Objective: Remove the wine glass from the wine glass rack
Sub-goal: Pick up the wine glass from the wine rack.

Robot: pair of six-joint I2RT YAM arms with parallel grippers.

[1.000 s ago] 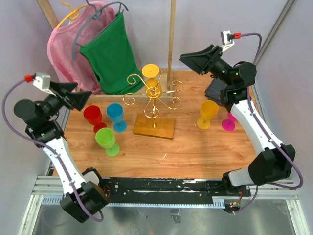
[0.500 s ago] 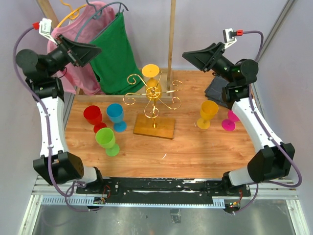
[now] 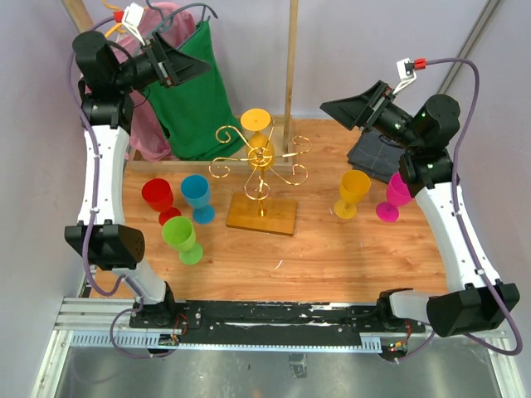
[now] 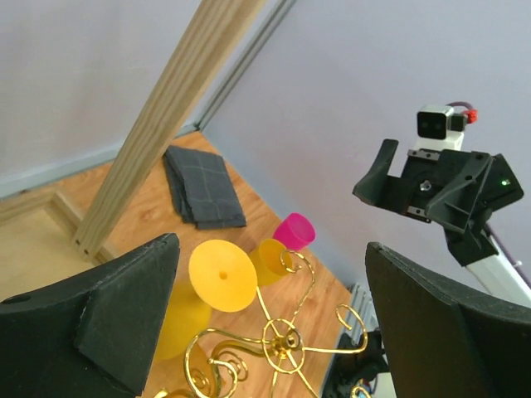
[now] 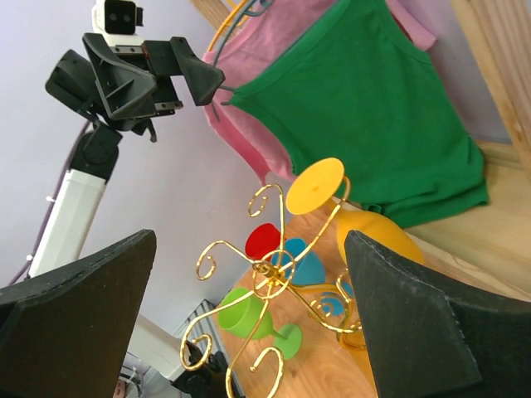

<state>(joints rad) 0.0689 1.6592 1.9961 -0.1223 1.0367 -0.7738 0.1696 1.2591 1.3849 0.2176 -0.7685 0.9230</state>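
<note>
The wine glass rack (image 3: 260,159) is glossy gold metal wire on a smooth, light wood base (image 3: 274,219). The wine glass (image 3: 255,118) hanging on it is matt yellow plastic. The table (image 3: 332,249) is satin-finished wood with visible grain. The folded cloth (image 3: 375,154) is matt dark grey fabric.

The wine glass rack (image 3: 264,217) is gold wire, its wine glass (image 3: 255,118) yellow.

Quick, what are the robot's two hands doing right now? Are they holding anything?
Left hand: open, holding nothing.
Right hand: open, holding nothing.
</note>
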